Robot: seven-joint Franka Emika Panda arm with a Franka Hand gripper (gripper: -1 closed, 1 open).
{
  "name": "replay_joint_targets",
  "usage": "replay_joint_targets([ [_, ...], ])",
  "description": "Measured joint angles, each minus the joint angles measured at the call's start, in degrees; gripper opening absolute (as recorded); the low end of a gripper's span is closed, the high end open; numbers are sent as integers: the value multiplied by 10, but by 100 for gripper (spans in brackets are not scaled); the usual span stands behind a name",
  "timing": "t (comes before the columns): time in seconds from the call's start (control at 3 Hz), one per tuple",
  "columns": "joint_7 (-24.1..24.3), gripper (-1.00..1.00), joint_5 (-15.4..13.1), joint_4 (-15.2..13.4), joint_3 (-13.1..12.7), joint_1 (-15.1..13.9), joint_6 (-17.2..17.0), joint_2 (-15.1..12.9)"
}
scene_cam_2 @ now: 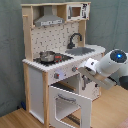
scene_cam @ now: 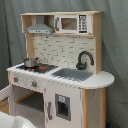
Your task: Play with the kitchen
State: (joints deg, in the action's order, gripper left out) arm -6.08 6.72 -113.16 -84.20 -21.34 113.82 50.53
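The kitchen (scene_cam: 60,75) is a tall white and light-wood toy with a tile-patterned back, a grey range hood (scene_cam: 39,29), a microwave (scene_cam: 70,23), a black faucet (scene_cam: 84,59) and a sink (scene_cam: 72,74). A small metal pot (scene_cam_2: 47,56) stands on the stove. In the second exterior view the windowed oven door (scene_cam_2: 70,102) hangs open toward the front. My white arm (scene_cam_2: 110,67) reaches in from the second exterior view's right. The gripper (scene_cam_2: 86,70) sits in front of the closed cabinet door, to the right of the open door. In the first exterior view only a white part of the arm (scene_cam: 10,121) shows at bottom left.
A grey curtain (scene_cam_2: 10,50) hangs behind the kitchen. The wooden floor (scene_cam_2: 15,120) runs in front of it. A rounded counter end (scene_cam: 102,79) sticks out at the first exterior view's right, and the lower cabinet door (scene_cam: 62,107) there is closed.
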Motion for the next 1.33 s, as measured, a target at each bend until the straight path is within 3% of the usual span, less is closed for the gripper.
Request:
replay_joint_targets([
  [1.0, -14, 100, -182, 23, 4, -9, -42, 5],
  [1.33, -3, 100, -229, 22, -2, -23, -14, 12],
])
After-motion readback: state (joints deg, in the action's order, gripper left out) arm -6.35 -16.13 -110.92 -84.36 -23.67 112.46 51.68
